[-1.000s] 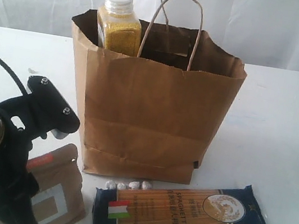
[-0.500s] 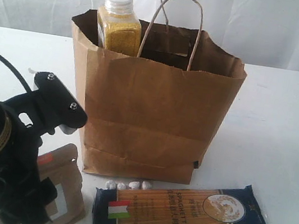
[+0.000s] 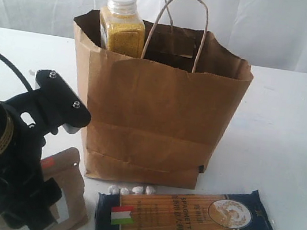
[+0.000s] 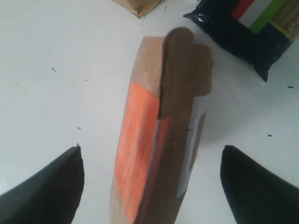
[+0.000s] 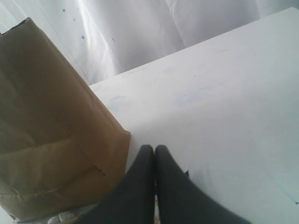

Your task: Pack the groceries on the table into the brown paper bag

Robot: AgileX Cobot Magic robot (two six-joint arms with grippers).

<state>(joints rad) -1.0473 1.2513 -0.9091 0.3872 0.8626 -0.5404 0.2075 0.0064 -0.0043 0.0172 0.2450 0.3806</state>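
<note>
The brown paper bag [image 3: 152, 121] stands upright mid-table, and the yellow-grain bottle [image 3: 122, 25] sticks out of its top left corner. In front of it the dark-blue spaghetti packet [image 3: 187, 218] lies flat on the table [image 3: 279, 135]. The kraft pouch with orange strip [image 3: 69, 186] stands at the front left, half hidden by my left arm [image 3: 2, 149]. In the left wrist view my left gripper [image 4: 152, 186] is open, its fingers apart on either side of the pouch [image 4: 159, 140] without touching it. My right gripper [image 5: 154, 156] is shut on nothing beside the bag [image 5: 46, 140]. Both jars are out of view.
Several small white pebble-like bits [image 3: 131, 190] lie at the bag's front foot, just behind the spaghetti packet. A white curtain [image 3: 283, 30] hangs behind the table. The spaghetti packet's end [image 4: 243, 37] lies close to the pouch.
My left arm has shifted a little right and over the pouch, covering more of it. The bag, bottle and spaghetti packet have not moved.
</note>
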